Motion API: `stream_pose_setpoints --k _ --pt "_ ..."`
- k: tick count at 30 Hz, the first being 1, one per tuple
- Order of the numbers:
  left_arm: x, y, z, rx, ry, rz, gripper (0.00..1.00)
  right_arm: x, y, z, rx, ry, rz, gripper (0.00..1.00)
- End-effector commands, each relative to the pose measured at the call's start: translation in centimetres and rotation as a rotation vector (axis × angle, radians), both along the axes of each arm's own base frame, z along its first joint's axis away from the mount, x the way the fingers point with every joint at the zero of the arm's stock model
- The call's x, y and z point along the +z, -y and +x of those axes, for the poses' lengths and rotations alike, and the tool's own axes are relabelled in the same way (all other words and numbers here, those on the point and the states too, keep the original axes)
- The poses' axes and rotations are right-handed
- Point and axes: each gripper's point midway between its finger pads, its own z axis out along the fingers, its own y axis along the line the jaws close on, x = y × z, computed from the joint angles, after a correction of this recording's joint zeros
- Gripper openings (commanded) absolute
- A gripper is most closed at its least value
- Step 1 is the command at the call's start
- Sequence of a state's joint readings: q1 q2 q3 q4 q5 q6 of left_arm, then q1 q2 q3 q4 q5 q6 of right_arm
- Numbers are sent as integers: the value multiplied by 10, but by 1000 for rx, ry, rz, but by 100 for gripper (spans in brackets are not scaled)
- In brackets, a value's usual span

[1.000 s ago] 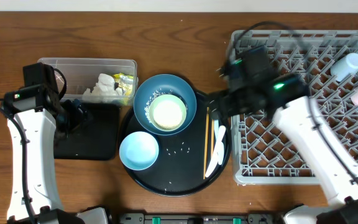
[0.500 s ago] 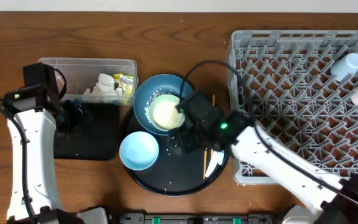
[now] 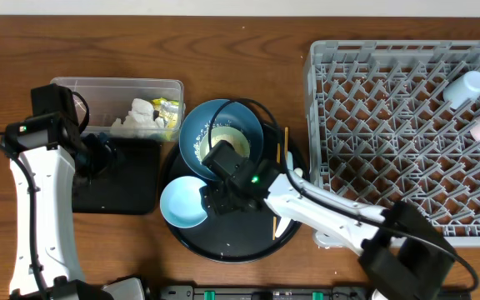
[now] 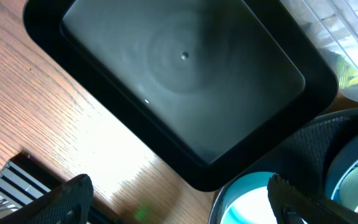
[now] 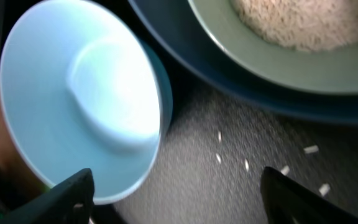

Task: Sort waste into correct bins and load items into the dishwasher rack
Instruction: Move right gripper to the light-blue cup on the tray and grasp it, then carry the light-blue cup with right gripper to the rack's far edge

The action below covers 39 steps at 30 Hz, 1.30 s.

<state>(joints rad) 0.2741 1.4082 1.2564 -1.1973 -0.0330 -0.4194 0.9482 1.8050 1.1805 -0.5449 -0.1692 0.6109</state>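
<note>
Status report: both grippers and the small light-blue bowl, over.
Left gripper open above black tray. Right gripper open over small light-blue bowl, no grip. Loose rice grains alongside.

tub point(image 3: 98, 92) behind flat tray point(image 3: 132, 179), left | big bowl point(image 3: 192, 125), small bowl point(image 3: 182, 202) on round tray point(image 3: 240, 239) | rack point(image 3: 390, 100) right
</note>
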Motion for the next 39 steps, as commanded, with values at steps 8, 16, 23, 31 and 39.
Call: stream_pose_setpoints --k 8,16,23,31,39 --pt "-2 -3 -2 10 -11 8 91 -33 2 2 -115 33 -102 65" --pt "-2 -3 -2 10 -12 8 91 -32 -4 -2 -124 72 -108 31" --pt "-2 -3 -2 10 -12 8 91 -32 -4 -2 -123 75 -112 13" --pt "-2 -3 -2 10 -12 8 91 -35 7 -5 -127 61 -158 1" --pt "-2 -3 -2 10 -12 8 91 -6 17 5 -99 126 -153 1"
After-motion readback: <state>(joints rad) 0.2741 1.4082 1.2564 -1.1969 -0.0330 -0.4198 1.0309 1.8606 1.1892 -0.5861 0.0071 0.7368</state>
